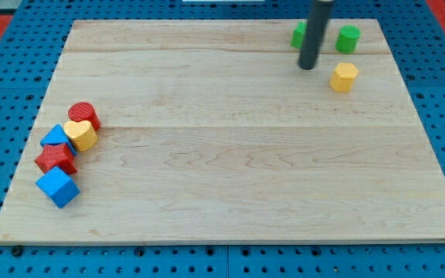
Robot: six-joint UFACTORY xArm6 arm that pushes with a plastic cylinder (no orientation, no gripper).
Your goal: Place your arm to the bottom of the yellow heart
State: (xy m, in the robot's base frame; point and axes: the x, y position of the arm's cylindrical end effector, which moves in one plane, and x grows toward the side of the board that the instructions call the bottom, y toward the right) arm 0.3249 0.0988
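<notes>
Left edge of the tabletop, mid-height: tight cluster of five blocks. Blue cube lowest, red block touching just above it, another blue block above that. Yellow block, which looks like the heart, sits just right of that blue one. Red cylinder tops the cluster, touching the yellow.

Middle of the tabletop: bare wood.

Upper right: green block, partly hidden behind my rod. My tip is down just below it, well apart from the yellow heart across the board. Right of the rod: green cylinder; yellow hexagonal block below it, near my tip.

No hand on this rig, just the rod, so nothing is grasped.
</notes>
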